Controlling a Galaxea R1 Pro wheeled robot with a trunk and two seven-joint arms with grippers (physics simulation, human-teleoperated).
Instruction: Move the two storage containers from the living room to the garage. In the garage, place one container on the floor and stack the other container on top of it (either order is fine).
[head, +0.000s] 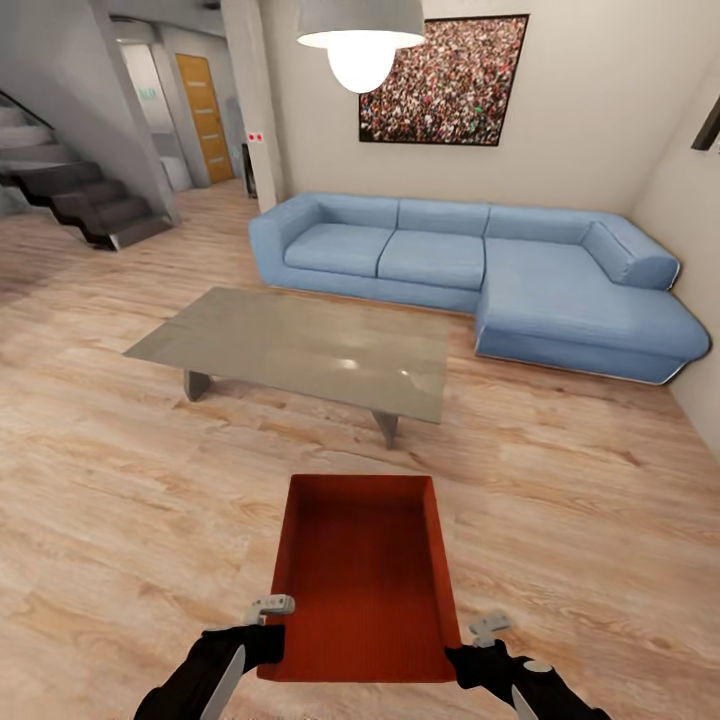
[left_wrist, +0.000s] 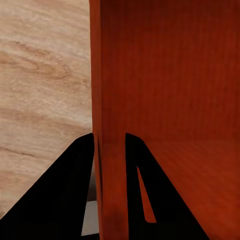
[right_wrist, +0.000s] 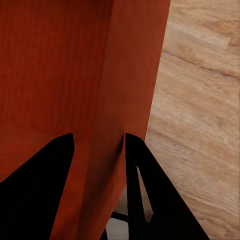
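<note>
Head view: one storage container (head: 360, 575) is held above the living room's plank floor (head: 120, 500), near the coffee table (head: 300, 345). Its side walls are clamped by the left gripper (left_wrist: 109, 145) and right gripper (right_wrist: 99, 145). Carrying, placing and stacking are judged still outstanding.

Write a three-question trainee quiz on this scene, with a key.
1. True or false: the left pincer straddles a wall of the bin.
2. What furniture stands between the bin and the sofa? A) table B) cabinet C) chair
3. Fill in: the bin contains ____.

Key: 1. True; the right pincer straddles the opposite wall likewise. 2. A, the table. 3. Nothing.
</note>
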